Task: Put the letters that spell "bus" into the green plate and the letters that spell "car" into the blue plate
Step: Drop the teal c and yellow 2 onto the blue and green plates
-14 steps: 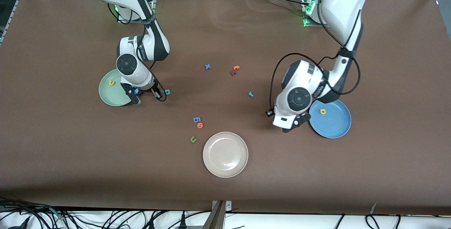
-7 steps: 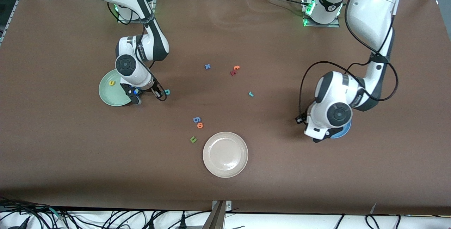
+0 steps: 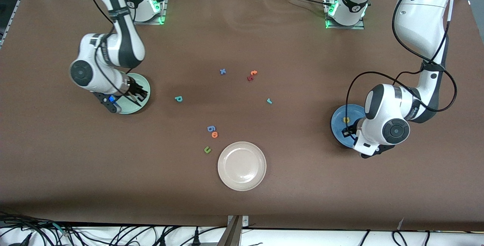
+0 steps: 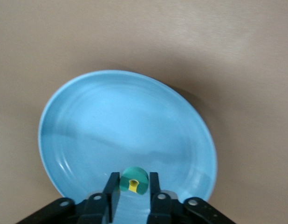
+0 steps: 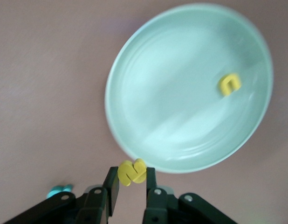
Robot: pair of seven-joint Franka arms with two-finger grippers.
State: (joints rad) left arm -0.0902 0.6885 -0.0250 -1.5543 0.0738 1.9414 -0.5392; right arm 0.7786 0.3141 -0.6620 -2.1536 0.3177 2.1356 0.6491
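Over the blue plate (image 4: 88, 116), the left gripper (image 4: 133, 186) pinches the teal "c" (image 4: 133, 179), with a yellow letter (image 3: 346, 119) lying on that plate. Over the green plate's (image 5: 181, 84) rim, the right gripper (image 5: 130, 184) is clamped on the yellow "s" (image 5: 131, 171), while 1 yellow "u" (image 5: 229, 84) sits inside.

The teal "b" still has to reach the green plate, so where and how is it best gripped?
The teal "b" lies flat and alone on the table, so probably from straight above, fingers closing across its straight stem, the narrowest part.

Cream plate (image 3: 242, 166); nearby green u (image 3: 207, 149), orange o (image 3: 214, 135).
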